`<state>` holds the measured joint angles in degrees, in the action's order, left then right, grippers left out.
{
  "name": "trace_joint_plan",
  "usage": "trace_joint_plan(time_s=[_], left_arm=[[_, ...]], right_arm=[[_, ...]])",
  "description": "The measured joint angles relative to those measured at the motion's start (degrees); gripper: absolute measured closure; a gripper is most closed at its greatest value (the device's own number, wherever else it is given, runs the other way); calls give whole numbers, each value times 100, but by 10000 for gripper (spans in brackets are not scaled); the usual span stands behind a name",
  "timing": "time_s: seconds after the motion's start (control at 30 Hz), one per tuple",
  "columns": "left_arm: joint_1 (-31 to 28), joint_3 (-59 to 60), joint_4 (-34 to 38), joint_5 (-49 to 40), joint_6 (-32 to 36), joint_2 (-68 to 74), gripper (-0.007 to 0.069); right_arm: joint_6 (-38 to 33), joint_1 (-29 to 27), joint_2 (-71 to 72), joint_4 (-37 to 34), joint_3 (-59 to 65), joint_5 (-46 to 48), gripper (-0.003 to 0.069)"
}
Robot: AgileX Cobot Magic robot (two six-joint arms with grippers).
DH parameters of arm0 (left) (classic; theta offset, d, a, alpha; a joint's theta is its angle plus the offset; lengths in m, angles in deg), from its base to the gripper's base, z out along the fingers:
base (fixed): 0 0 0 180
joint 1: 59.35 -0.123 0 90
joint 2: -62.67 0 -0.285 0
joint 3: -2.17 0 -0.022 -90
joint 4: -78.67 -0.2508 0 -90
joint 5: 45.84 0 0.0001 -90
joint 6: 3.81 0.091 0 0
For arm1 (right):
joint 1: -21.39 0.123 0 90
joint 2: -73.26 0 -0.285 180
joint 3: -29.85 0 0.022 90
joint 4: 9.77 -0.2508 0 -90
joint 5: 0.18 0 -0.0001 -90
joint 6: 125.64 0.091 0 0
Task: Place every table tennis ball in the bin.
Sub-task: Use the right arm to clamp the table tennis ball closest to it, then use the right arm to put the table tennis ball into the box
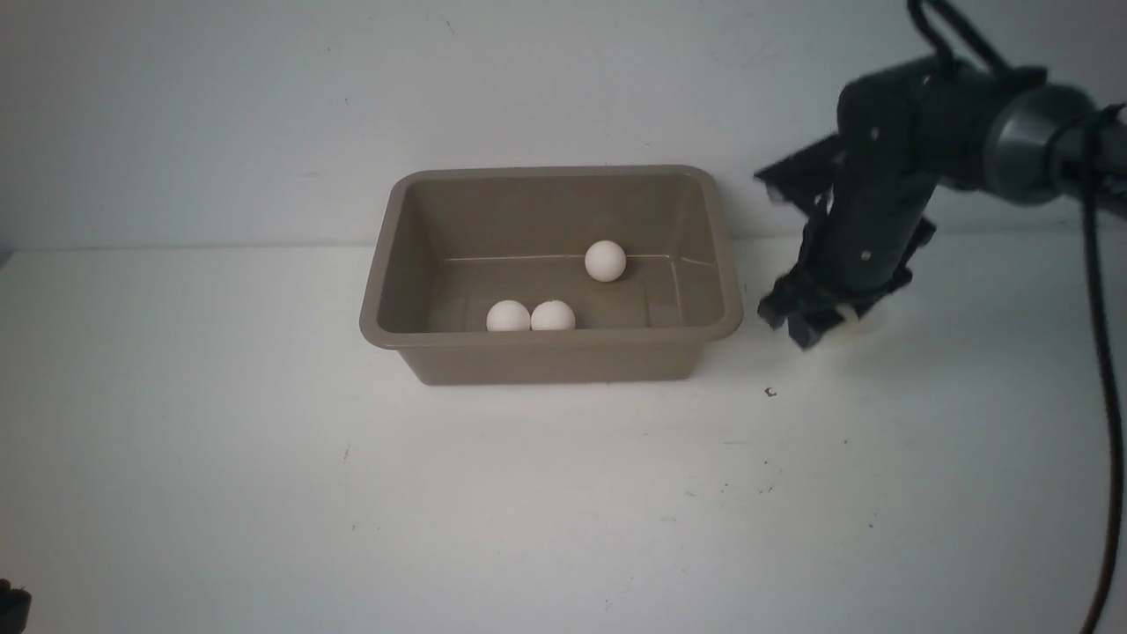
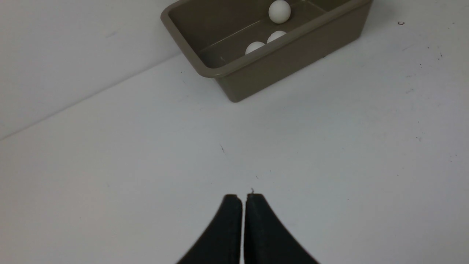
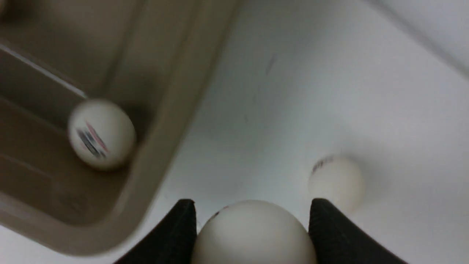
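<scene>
Pinched between the right jaws, bottom centre of the right wrist view, a table tennis ball [image 3: 253, 234] is already lifted and next needs dropping into the mid-frame bin [image 1: 546, 357]; left jaws sit shut, empty.

Logo ball [image 3: 102, 134], in bin [image 3: 174, 110]: dark and red stripes, blurred, were unreadable.
Loose ball [image 3: 336, 181], on table [image 3: 329, 91]: edge mark was illegible.

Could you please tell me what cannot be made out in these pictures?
Front view: the blurred right claw covers the gripped ball and loose ball; only a pale sliver shows.
Right wrist view: picture edge cuts off the gripped ball; blur smears the print on the ball in the bin.
</scene>
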<state>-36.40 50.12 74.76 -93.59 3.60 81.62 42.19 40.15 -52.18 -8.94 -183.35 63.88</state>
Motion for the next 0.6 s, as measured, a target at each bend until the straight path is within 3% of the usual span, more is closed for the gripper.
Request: trace_joint_plan(time_s=[0.2, 0.6], left_arm=[[0, 0, 0, 6, 0, 0, 629], [0, 0, 0, 6, 0, 0, 629]], right_arm=[[-91, 492, -356, -257, -749, -88, 300], [-257, 937, -1407, -358, -857, -77, 300]])
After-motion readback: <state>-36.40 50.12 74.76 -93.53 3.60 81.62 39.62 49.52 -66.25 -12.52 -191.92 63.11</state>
